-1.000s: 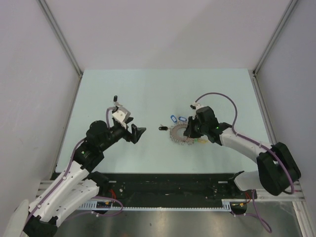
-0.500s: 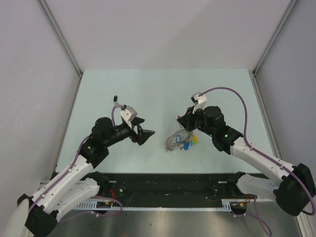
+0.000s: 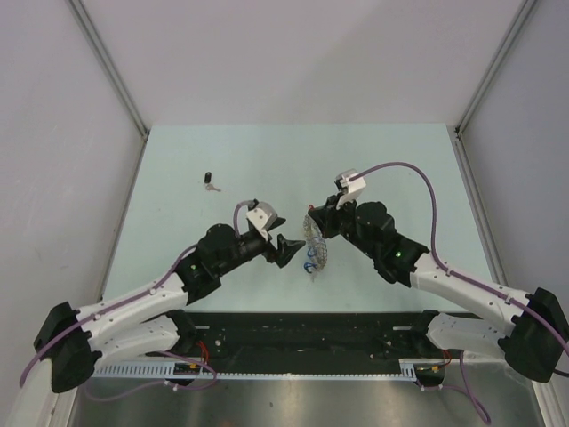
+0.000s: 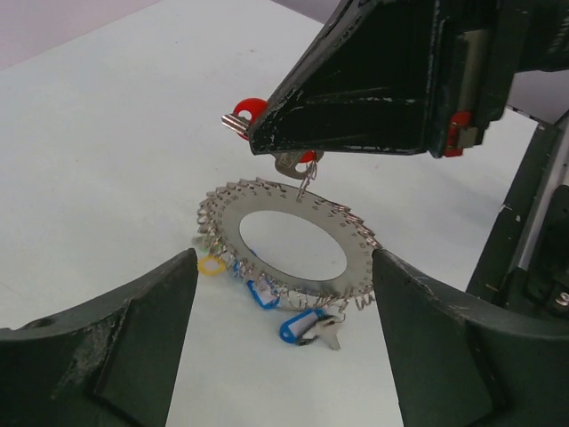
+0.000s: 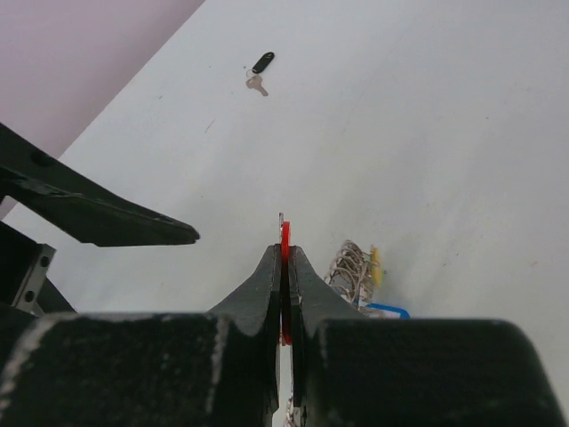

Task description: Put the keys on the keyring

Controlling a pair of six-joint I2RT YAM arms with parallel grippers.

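Note:
My right gripper (image 3: 312, 223) is shut on a red-headed key (image 4: 245, 113), whose head shows edge-on between the jaws in the right wrist view (image 5: 284, 242). The keyring (image 4: 293, 210), a flat silver ring fringed with small clips and blue and yellow tags, hangs tilted from that key. It also shows in the top view (image 3: 316, 251). My left gripper (image 3: 286, 250) is open, level with the ring, its fingers (image 4: 107, 347) on either side of the ring's lower edge without touching it. A blue-tagged key (image 4: 308, 327) dangles lowest.
A loose black-headed key (image 3: 209, 181) lies on the pale green table (image 3: 400, 169) at the far left; it also shows in the right wrist view (image 5: 260, 69). Grey walls enclose the table. A black rail (image 3: 302, 334) runs along the near edge.
My right gripper has lifted the keyring off the table and carried it left. My left gripper has swung right and forward until it faces the ring.

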